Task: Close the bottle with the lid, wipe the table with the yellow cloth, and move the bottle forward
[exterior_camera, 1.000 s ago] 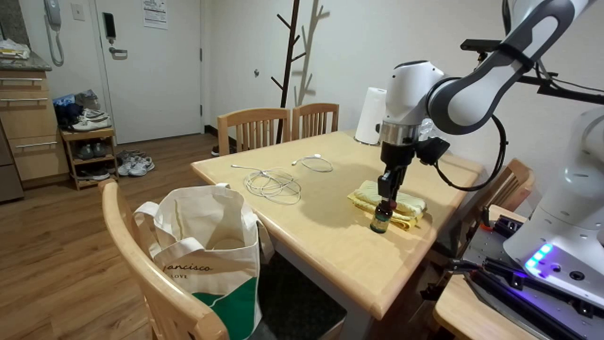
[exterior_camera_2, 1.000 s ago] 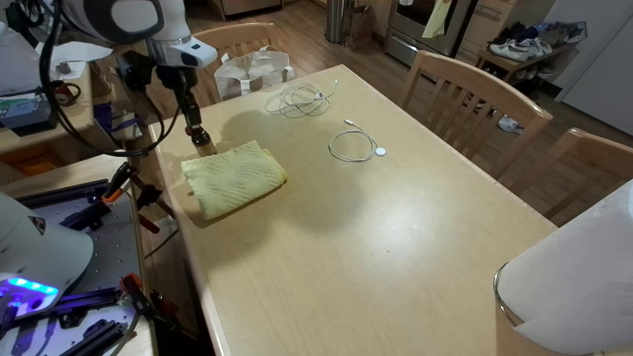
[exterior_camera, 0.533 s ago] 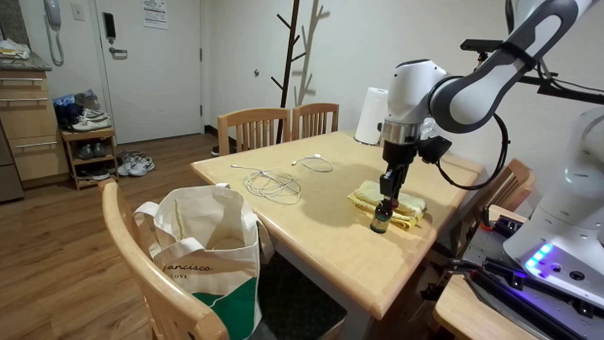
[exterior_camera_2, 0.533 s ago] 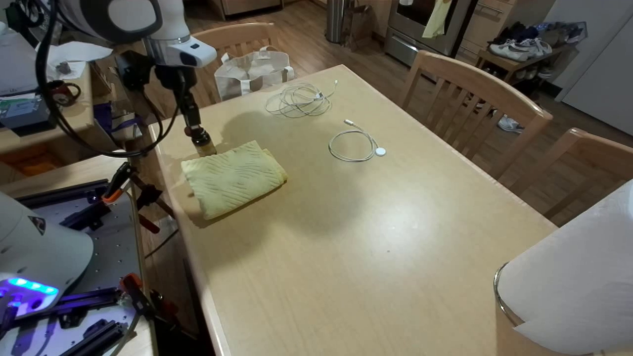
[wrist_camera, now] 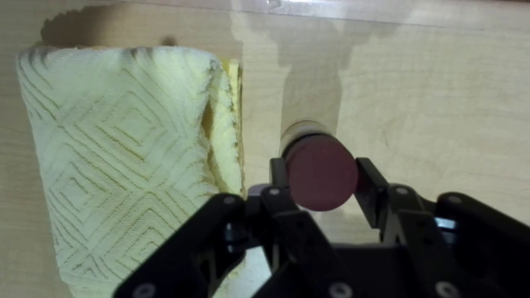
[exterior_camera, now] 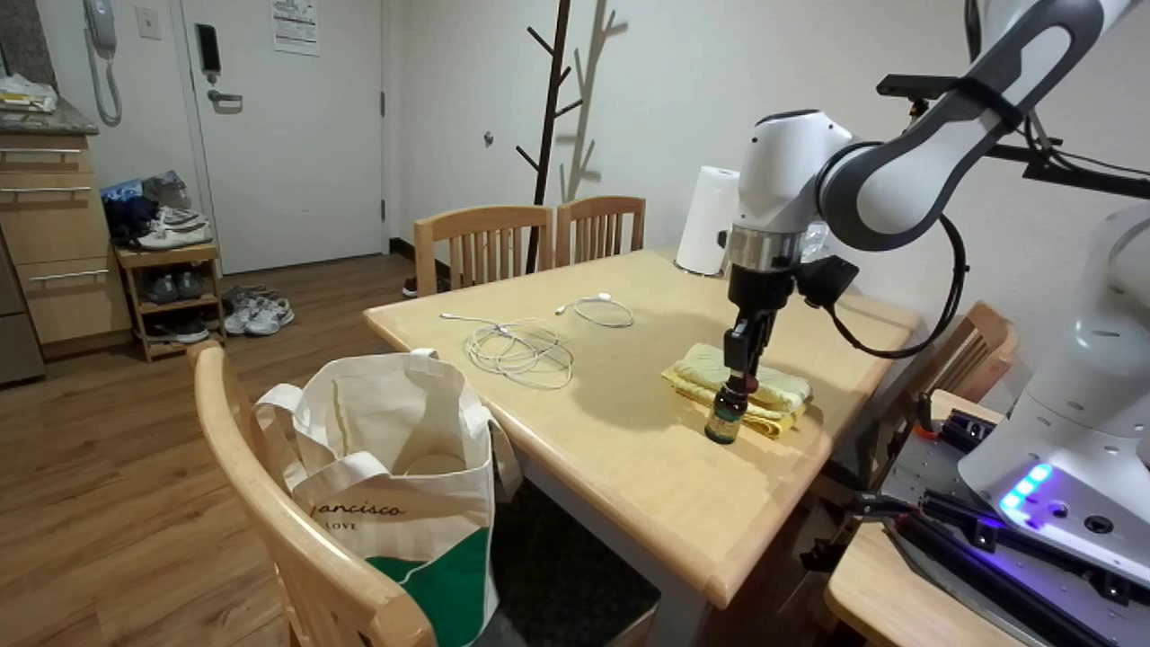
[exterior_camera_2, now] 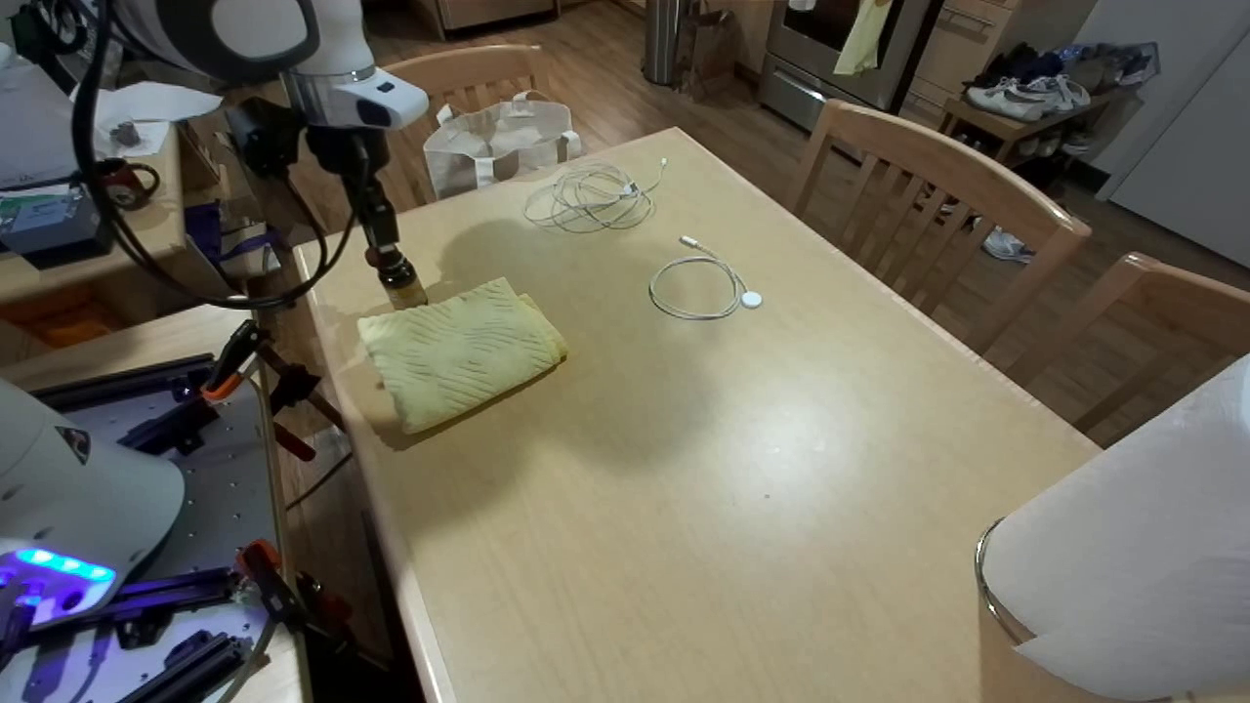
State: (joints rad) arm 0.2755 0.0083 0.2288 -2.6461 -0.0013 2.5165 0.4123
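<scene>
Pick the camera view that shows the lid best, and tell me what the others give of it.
The wrist view: it looks down on the lid, so its round red-brown top shows almost in full, between the fingers. In both exterior views the fingers hide part of it, leaving only a small reddish patch.

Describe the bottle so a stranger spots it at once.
On the light wooden table, find the folded yellow cloth. Beside it, right below the gripper, stands the bottle: small, upright and mostly dark, where the cloth lies pale and flat.
</scene>
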